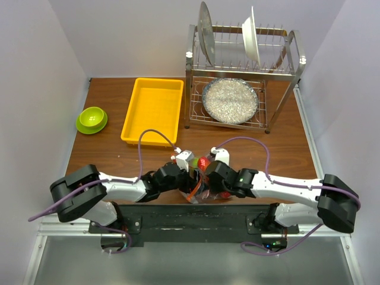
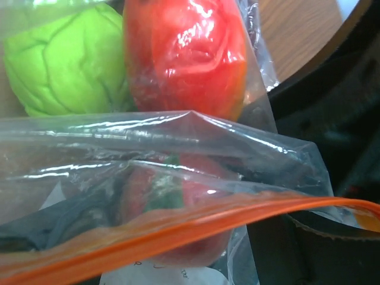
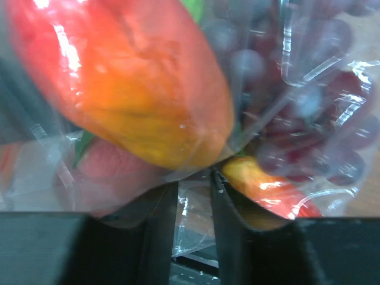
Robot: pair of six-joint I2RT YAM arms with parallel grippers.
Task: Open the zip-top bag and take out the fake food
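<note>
The zip-top bag (image 1: 202, 183) rests between both grippers at the table's near edge, with the fake food inside. In the left wrist view its orange zip strip (image 2: 178, 233) runs taut across my jaws, over a red tomato (image 2: 190, 196), a green round fruit (image 2: 65, 59) and an orange-red piece (image 2: 184, 53). My left gripper (image 1: 189, 177) holds the bag's left side; its fingers are hidden by plastic. My right gripper (image 3: 194, 184) is nearly shut on a fold of the bag (image 3: 193, 219), below the orange-red piece (image 3: 130, 83), purple grapes (image 3: 309, 89) and a pink peach (image 3: 113, 172).
A yellow tray (image 1: 153, 110) lies at back left beside a lime-green bowl (image 1: 91, 119). A metal dish rack (image 1: 240, 77) with plates and a glass dish stands at back right. The black base plate (image 1: 190, 217) lies just below the bag.
</note>
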